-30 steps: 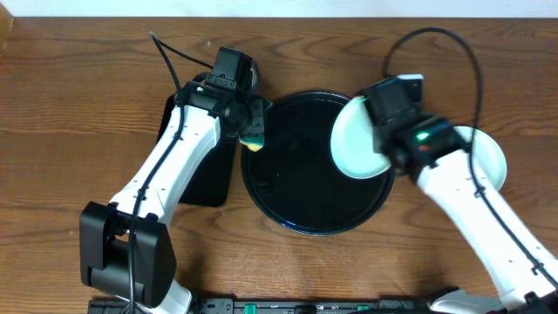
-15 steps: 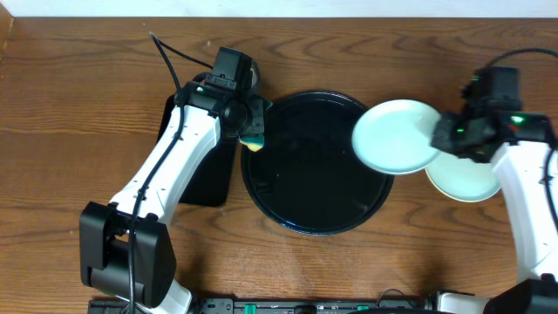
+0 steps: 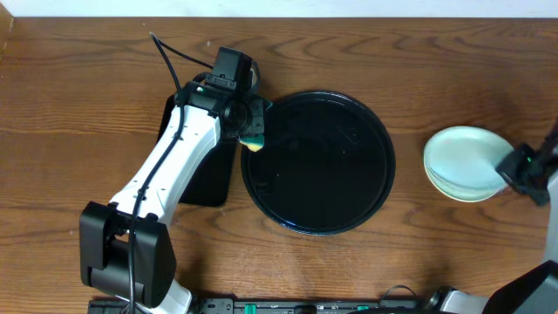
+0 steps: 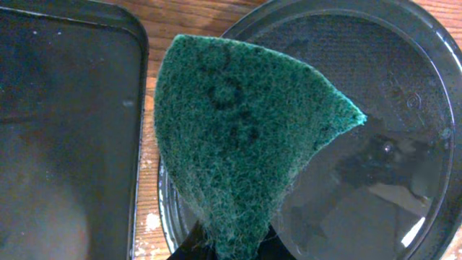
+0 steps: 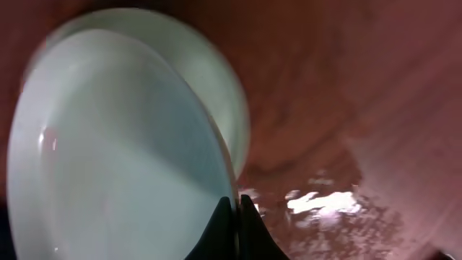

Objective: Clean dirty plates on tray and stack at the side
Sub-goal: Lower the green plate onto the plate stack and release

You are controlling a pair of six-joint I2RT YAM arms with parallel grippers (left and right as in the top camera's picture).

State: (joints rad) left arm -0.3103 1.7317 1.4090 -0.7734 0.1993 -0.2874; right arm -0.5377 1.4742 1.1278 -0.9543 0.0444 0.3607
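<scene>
The right gripper (image 5: 234,217) is pinched together on the near rim of the top plate (image 5: 115,152), a pale mint one. The rim edge runs straight down between the two dark fingertips. The wrist view is blurred. Just beyond and under that plate, a second pale rim (image 5: 224,87) peeks out on the far side, so the held plate is still in the air above the stack. Wooden table (image 5: 361,108) lies to the right of the fingers. The overhead view shows what the wrist camera does not: the stack sits on the wood, well apart from the round black tray (image 3: 318,174). No plates are on the tray.

The left gripper (image 4: 231,249) is clamped on a green scouring sponge (image 4: 238,130). The fingers are mostly hidden behind the pad, which fans out ahead of them. Below and beyond the sponge is the tray's near rim and its glossy floor. A rectangular black tray (image 4: 65,108) lies just to the left. The overhead view adds the sponge's yellow underside, poised over the tray's edge.
</scene>
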